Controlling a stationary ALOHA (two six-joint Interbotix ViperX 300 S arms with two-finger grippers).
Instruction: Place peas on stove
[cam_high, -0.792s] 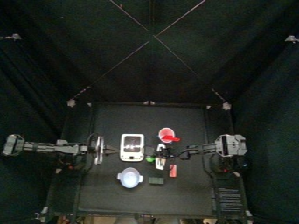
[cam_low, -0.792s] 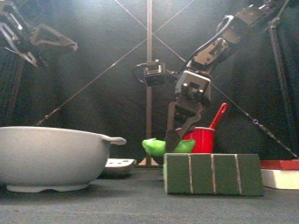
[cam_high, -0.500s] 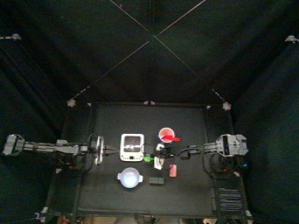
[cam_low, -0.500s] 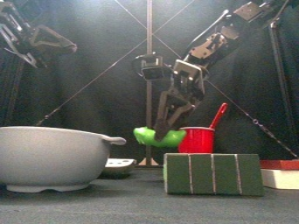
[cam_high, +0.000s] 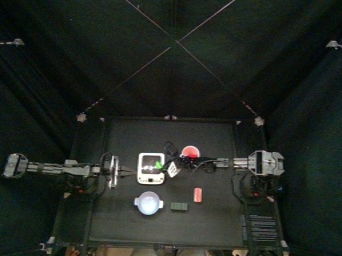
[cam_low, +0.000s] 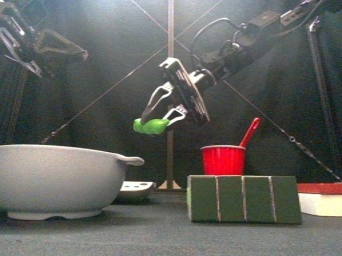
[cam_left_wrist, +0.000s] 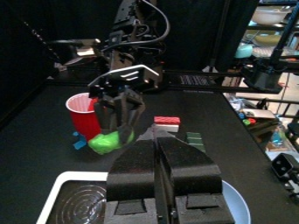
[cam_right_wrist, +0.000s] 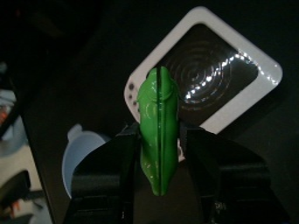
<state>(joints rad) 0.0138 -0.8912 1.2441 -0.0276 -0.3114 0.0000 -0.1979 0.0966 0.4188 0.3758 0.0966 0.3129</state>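
My right gripper (cam_high: 164, 167) is shut on the peas (cam_high: 159, 165), a small bright green pod, and holds them in the air above the stove (cam_high: 151, 169), a white block with dark burner patches. In the front view the peas (cam_low: 152, 126) hang from the tilted right gripper (cam_low: 162, 118), well above the table. The right wrist view shows the peas (cam_right_wrist: 158, 131) between the jaws, with the stove (cam_right_wrist: 218, 70) beneath. The left wrist view shows the peas (cam_left_wrist: 107, 140) above the stove (cam_left_wrist: 79, 203). My left gripper (cam_left_wrist: 163, 179) is shut and empty, just left of the stove.
A red dish (cam_high: 191, 154) with a red handle stands to the right of the stove. A pale grey bowl (cam_high: 148, 204), a small dark square (cam_high: 182, 208) and a small red block (cam_high: 198, 195) lie toward the front. In the front view the bowl (cam_low: 60, 180) and square (cam_low: 243, 198) stand near.
My right gripper has lifted the peas from the table near the red dish and carried them up and left, over the stove. The left arm has not moved.
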